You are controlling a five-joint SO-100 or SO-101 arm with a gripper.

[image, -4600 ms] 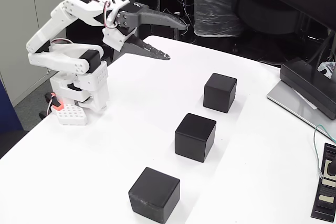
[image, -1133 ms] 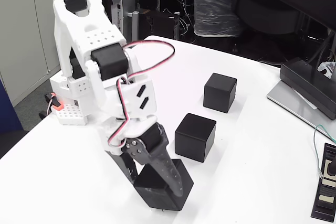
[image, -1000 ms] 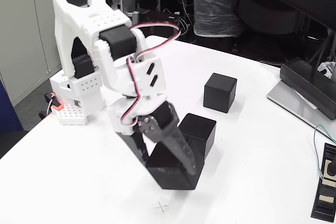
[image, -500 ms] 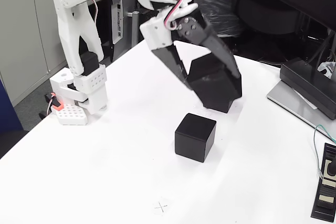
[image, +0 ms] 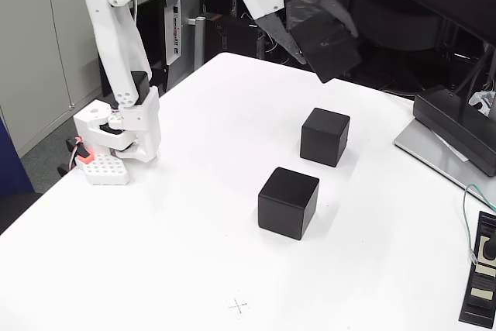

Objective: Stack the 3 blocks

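White table (image: 194, 191) holds two blocks (image: 288, 202); claw (image: 335, 50) pinches a third aloft.

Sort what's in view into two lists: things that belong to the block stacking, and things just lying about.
Belongs to the job:
- held block, raised above the table between the gripper fingers
- far block on the table
- near block on the table

Just lying about:
- black device on a grey base, at the right edge
- small black-and-white item, bottom right
- bagged object behind the table
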